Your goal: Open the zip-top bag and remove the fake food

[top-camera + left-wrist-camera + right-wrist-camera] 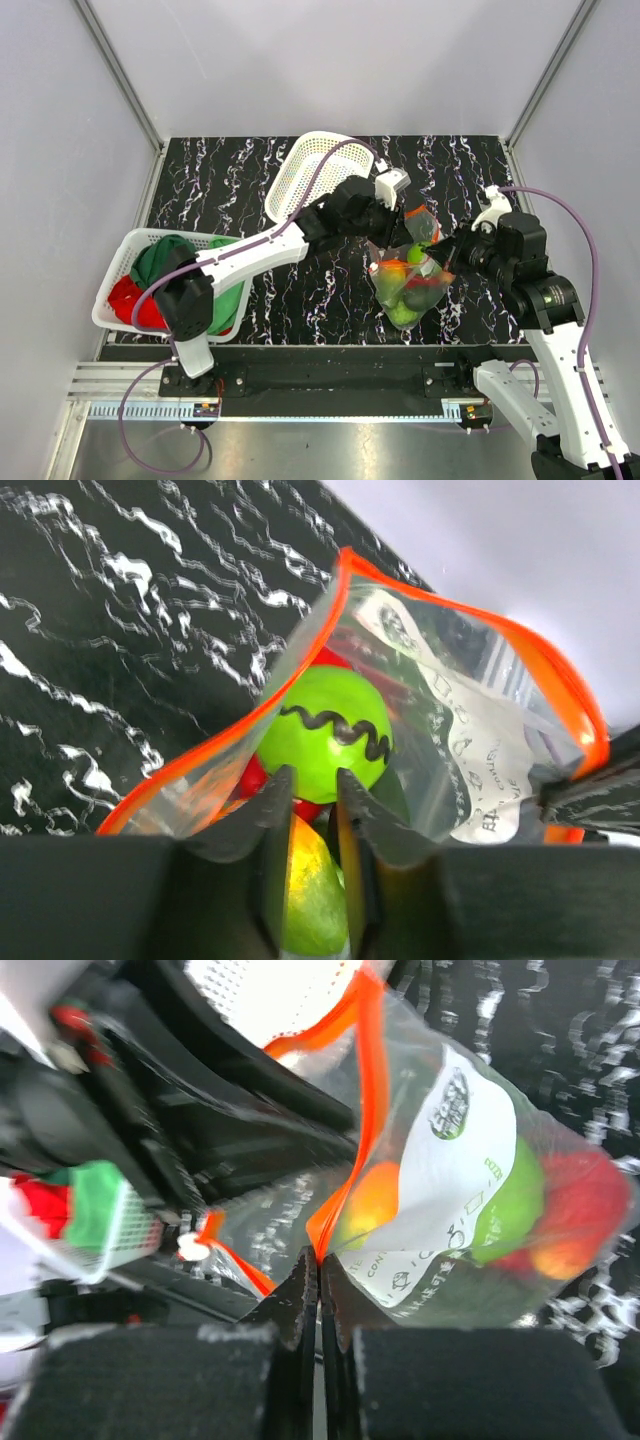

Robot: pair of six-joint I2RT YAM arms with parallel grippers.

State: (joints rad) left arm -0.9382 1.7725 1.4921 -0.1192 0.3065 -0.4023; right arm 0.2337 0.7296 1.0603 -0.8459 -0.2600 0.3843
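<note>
The zip-top bag (428, 228) hangs open mid-table between both grippers, its red-orange zip strip (470, 610) spread wide. The fake food (405, 292) fills its bottom, red, orange and green pieces. My left gripper (403, 212) reaches into the bag's mouth. In the left wrist view its fingers (312, 775) are slightly open over a yellow-green piece (315, 890), with a round green piece with a black squiggle (322, 728) just ahead. My right gripper (448, 256) is shut on the bag's zip rim (345, 1175) at its right side, holding the mouth up.
A white mesh basket (300, 172) lies tilted at the back behind the left arm. A second white basket (128, 250) with red and green cloths (160, 265) sits at the left edge. Grey walls enclose the dark marbled table (230, 190).
</note>
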